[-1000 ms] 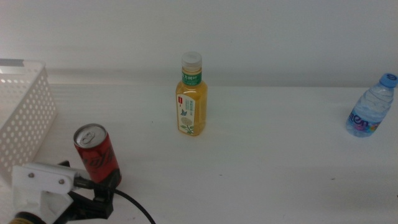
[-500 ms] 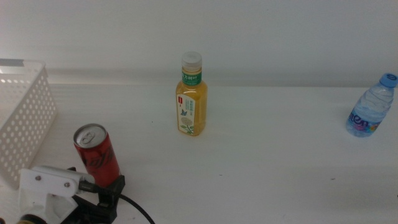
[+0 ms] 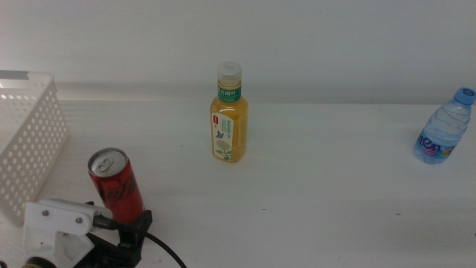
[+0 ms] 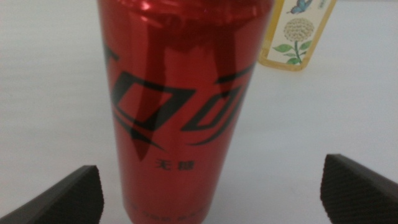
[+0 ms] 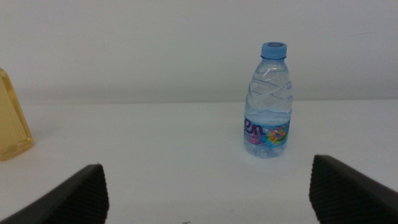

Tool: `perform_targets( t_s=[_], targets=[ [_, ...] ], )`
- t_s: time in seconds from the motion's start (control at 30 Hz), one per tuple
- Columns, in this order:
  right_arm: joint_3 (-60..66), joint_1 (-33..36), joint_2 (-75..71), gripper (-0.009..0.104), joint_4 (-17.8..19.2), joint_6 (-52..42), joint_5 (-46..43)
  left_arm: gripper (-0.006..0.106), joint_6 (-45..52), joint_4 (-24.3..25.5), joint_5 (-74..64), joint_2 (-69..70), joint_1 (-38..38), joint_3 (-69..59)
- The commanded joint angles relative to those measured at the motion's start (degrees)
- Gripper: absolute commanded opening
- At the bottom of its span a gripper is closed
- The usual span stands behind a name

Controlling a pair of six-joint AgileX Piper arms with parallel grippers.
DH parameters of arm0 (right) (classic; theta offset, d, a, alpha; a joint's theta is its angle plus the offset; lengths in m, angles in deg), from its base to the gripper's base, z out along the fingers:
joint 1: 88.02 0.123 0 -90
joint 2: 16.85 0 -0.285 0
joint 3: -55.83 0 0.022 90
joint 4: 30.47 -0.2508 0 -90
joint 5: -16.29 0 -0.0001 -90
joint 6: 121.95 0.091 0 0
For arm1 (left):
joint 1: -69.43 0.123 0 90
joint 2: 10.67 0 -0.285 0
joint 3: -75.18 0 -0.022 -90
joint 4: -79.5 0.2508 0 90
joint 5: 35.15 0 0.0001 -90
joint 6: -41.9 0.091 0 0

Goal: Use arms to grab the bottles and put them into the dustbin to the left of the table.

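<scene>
Since the earlier frames the left hand has slid a little toward the near edge of the bench; its white housing sits lower in the middle view than a second ago, and it has barely shifted over the last half second. The red soda can, the yellow juice bottle and the small water bottle stand where they stood.

In the middle view the can stands upright at the near left, just in front of the left hand's black fingers, with the white perforated dustbin beside it at the left edge. The juice bottle stands upright near the middle of the bench, well apart from the can. The water bottle stands at the far right edge. The right hand does not show in this view.

In the left wrist view the can fills the space between the left hand's two dark jaws, which are spread wide and do not touch it. The base of the juice bottle shows behind the can.

In the right wrist view the right hand is spread open with nothing between its jaws. The water bottle stands upright ahead of it, blue cap on, and an edge of the juice bottle shows at the side.
</scene>
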Motion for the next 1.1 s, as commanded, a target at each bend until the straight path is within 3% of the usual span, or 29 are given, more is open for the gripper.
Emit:
perform_targets(
  t_s=[0.0,0.63,1.07],
  targets=[
    [2.51,-0.32,-2.25,0.085,0.39,-0.57,-0.48,0.094,-0.60,-1.43,5.68,-0.25,-0.51,-0.20],
    [2.51,-0.32,-2.25,0.085,0.39,-0.57,-0.48,0.094,0.13,-2.51,0.28,-0.49,-0.51,6.18],
    [2.51,-0.32,-2.25,0.085,0.39,-0.57,-0.48,0.094,-0.80,-3.36,5.65,-8.64,-0.51,7.65]
  ],
)
